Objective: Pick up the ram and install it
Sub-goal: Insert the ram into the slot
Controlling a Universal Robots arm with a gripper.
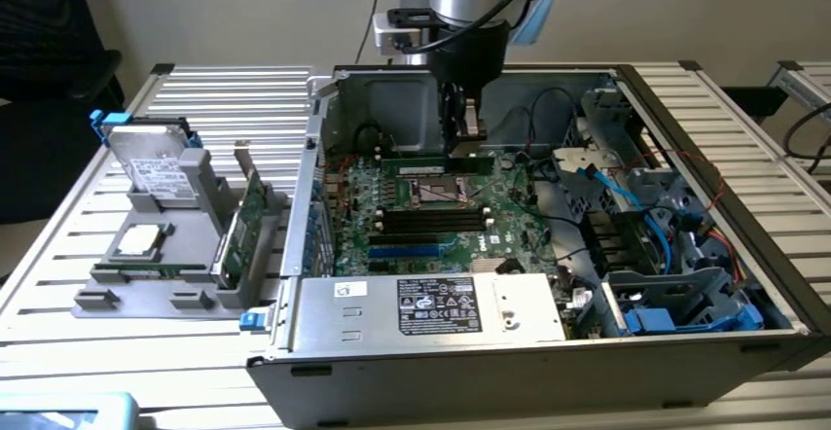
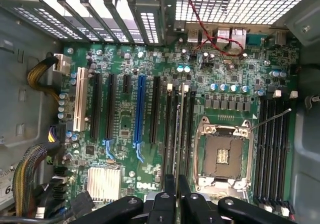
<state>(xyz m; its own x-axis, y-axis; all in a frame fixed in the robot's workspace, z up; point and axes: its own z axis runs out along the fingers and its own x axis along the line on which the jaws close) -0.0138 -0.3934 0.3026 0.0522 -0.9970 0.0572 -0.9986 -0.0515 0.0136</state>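
Arm reaches down into the open case (image 1: 389, 381). Gripper (image 1: 464, 136) sits over the near slots, just short of the CPU socket (image 1: 435, 194).

Fingers (image 2: 170, 191) are drawn almost together, pinching the ram (image 1: 435, 167) by its top edge. The ram stands on edge, its long side running across the exterior view, and is gripped a little toward the exterior view's right of its middle.

The ram's lower edge is in the air above the near slots. It is not seated in them; the latches are too small to read.

Wrist view: the fingers are dark and cut off at the frame edge. The ram is edge-on between them, a thin line hard to separate from the slots beneath.

Far slots lie on the socket's other side. Cables (image 1: 621, 201) cover the board toward the exterior view's right.
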